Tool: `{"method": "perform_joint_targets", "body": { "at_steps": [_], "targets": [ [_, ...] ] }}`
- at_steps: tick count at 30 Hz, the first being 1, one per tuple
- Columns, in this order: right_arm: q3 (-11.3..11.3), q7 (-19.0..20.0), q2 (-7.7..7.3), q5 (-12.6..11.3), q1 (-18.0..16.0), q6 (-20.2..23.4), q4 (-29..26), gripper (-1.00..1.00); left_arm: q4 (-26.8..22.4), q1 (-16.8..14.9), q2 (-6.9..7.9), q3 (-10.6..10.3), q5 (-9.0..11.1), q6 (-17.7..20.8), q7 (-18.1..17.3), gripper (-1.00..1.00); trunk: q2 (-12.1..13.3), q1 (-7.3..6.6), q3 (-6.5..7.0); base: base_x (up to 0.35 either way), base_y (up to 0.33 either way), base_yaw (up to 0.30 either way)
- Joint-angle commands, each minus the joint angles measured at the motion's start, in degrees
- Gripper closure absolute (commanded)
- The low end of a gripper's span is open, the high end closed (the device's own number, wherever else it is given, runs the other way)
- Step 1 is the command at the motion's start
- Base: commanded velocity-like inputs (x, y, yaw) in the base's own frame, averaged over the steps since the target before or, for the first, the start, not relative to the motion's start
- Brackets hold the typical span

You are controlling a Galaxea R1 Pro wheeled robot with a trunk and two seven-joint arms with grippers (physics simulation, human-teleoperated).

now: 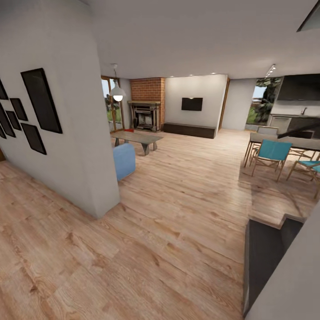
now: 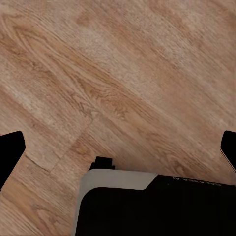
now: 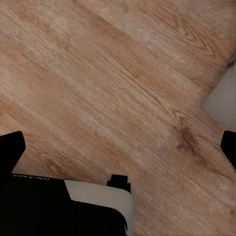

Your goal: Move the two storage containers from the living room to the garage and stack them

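Note:
The living room (image 1: 178,115) lies ahead across light wood planks, with its brick fireplace (image 1: 146,106), wall TV (image 1: 192,104) and long dark cabinet (image 1: 189,130). A small orange-red sliver (image 1: 128,130) shows behind the low coffee table (image 1: 138,138); it is too small to tell whether it is one of the storage containers. The garage and its floor are out of view. My left gripper (image 2: 118,147) hangs open over bare planks, its dark fingertips (image 2: 10,150) far apart with nothing between them. My right gripper (image 3: 118,147) is open likewise, above the same wood.
A white wall corner (image 1: 95,178) with black frames juts in on the left, close by. A blue sofa end (image 1: 124,160) sits beyond it. Teal dining chairs (image 1: 271,155) and a table stand at the right. A dark sunken ledge (image 1: 266,253) is near the lower right.

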Motion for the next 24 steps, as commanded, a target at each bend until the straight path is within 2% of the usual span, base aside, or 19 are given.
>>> {"method": "perform_joint_targets", "body": {
  "at_steps": [1, 24],
  "targets": [
    [-0.4, 0.1, -0.03, 0.6, -0.1, -0.4, 0.2, -1.00, 0.3, -0.1, 0.00, 0.2, 0.1, -0.4, 0.1, -1.00, -0.1, 0.07, -0.13, 0.326, 0.000, 0.000],
    [-0.3, 0.1, -0.03, 0.6, -0.1, -0.3, 0.2, -1.00, 0.3, -0.1, 0.00, 0.2, 0.1, -0.4, 0.1, -1.00, -0.1, 0.07, -0.13, 0.326, 0.000, -0.012]
  ]
}}
